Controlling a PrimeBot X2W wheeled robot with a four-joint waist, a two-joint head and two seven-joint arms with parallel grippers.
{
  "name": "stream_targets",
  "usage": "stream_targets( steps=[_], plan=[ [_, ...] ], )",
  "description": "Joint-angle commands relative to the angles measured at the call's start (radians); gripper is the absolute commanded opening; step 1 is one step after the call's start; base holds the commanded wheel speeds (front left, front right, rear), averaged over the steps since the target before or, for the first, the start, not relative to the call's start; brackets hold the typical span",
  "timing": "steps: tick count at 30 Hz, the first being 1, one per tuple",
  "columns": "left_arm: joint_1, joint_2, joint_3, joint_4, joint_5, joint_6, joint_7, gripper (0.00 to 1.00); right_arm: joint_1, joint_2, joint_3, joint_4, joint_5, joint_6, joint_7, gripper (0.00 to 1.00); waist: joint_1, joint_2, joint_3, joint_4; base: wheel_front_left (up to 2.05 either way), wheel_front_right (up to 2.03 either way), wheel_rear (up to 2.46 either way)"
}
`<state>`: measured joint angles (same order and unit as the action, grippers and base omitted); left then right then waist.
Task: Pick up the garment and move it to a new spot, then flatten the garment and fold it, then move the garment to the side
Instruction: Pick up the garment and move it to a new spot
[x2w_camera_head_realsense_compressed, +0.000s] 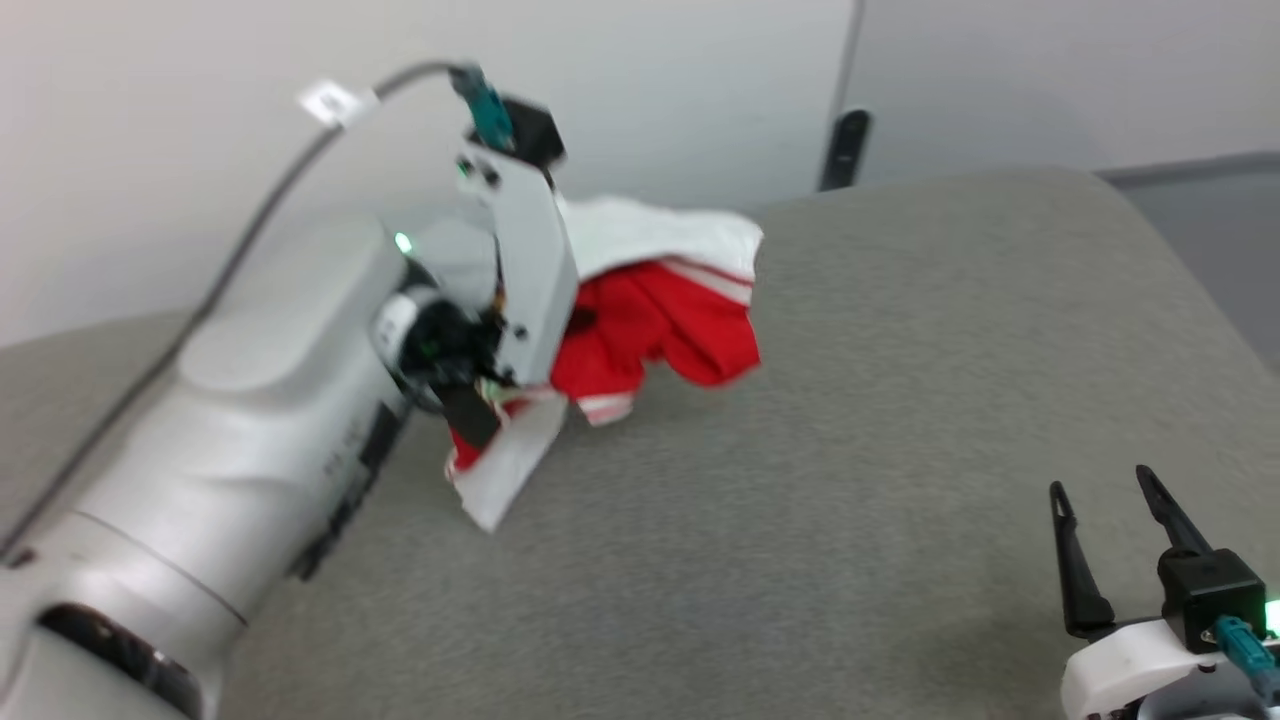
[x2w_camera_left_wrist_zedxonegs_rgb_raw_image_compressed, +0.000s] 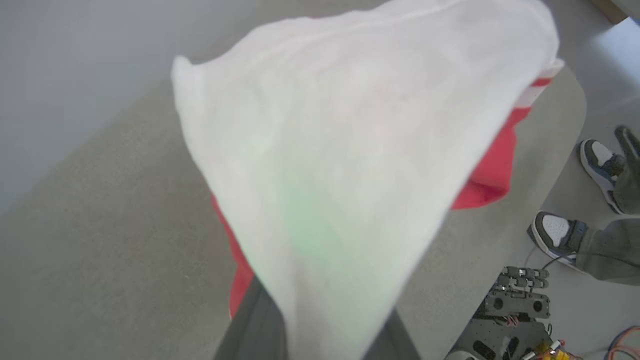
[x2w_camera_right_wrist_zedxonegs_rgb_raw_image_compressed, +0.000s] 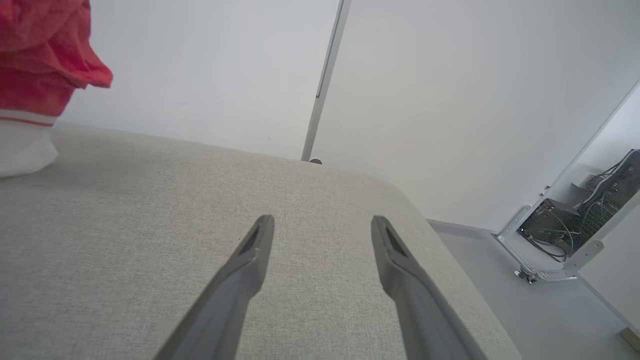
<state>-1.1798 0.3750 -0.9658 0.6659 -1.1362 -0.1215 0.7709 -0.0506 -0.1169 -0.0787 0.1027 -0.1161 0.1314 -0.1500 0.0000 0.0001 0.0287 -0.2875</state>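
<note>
The right tool (x2w_camera_right_wrist_zedxonegs_rgb_raw_image_compressed: 322, 222) hangs low over the grey cloth-covered bench (x2w_camera_right_wrist_zedxonegs_rgb_raw_image_compressed: 150, 225), its two dark fingers (x2w_camera_right_wrist_zedxonegs_rgb_raw_image_compressed: 250, 260) spread wide apart with bare fabric between them. At the far left the garment (x2w_camera_right_wrist_zedxonegs_rgb_raw_image_compressed: 40, 55) bunches in red folds above a white part edged with a thin red stripe. Whether that white part rests on the bench is hard to tell. Behind the bench rises a pale wall (x2w_camera_right_wrist_zedxonegs_rgb_raw_image_compressed: 200, 75) split by a slim metal strip (x2w_camera_right_wrist_zedxonegs_rgb_raw_image_compressed: 325, 75). To the right, past the bench's rounded corner, the grey floor (x2w_camera_right_wrist_zedxonegs_rgb_raw_image_compressed: 500, 280) runs to an open frame of cables and electronics (x2w_camera_right_wrist_zedxonegs_rgb_raw_image_compressed: 565, 225).
</note>
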Motion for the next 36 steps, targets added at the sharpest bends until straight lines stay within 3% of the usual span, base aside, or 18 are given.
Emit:
stream_targets(
  steps=[1,10,19,22,25,27,29,30,36],
  plan=[
    [0.029,-0.009,-0.005,0.008,-0.007,0.011,-0.002,0.0,0.008,0.009,0.004,-0.006,0.0,-0.001,-0.001,1.0,0.0,-0.0001,-0.002,-0.075,0.0,0.0,0.0],
    [0.168,-0.082,-0.048,0.101,-0.011,0.062,-0.032,0.0,-0.005,0.04,0.039,0.006,0.019,-0.001,-0.015,1.0,0.0,-0.0001,0.042,-0.128,0.0,0.0,0.0],
    [0.227,-0.219,-0.054,0.301,-0.018,0.109,-0.114,0.0,-0.06,0.055,0.073,0.049,0.023,-0.001,-0.032,1.0,0.0,-0.0001,0.085,-0.118,0.0,0.0,0.0],
    [0.232,-0.259,-0.05,0.363,-0.026,0.11,-0.127,0.0,-0.077,0.058,0.085,0.066,0.026,-0.001,-0.035,1.0,0.0,-0.0001,0.095,-0.109,0.0,0.0,0.0],
    [0.222,-0.28,-0.073,0.411,-0.008,0.084,-0.128,0.0,-0.097,0.059,0.101,0.083,0.03,-0.001,-0.032,1.0,0.0,-0.0001,0.102,-0.1,0.0,0.0,0.0],
    [0.211,-0.293,-0.078,0.429,-0.013,0.066,-0.116,0.22,-0.107,0.06,0.106,0.092,0.03,-0.001,-0.034,1.0,0.0,-0.0001,0.101,-0.089,0.0,0.0,0.0],
    [0.191,-0.3,-0.088,0.438,-0.006,0.044,-0.114,0.68,-0.11,0.061,0.109,0.102,0.03,-0.001,-0.033,1.0,0.0,-0.0001,0.093,-0.076,0.0,0.0,0.0],
    [0.181,-0.303,-0.088,0.443,-0.013,0.036,-0.107,1.0,-0.113,0.06,0.109,0.105,0.028,-0.001,-0.033,1.0,0.0,-0.0001,0.088,-0.069,0.0,0.0,0.0],
    [0.121,-0.319,-0.093,0.446,-0.031,0.008,-0.056,1.0,-0.099,0.048,0.113,0.125,0.033,-0.001,-0.004,1.0,0.0,-0.0001,0.037,-0.016,0.0,0.0,0.0]
  ],
)
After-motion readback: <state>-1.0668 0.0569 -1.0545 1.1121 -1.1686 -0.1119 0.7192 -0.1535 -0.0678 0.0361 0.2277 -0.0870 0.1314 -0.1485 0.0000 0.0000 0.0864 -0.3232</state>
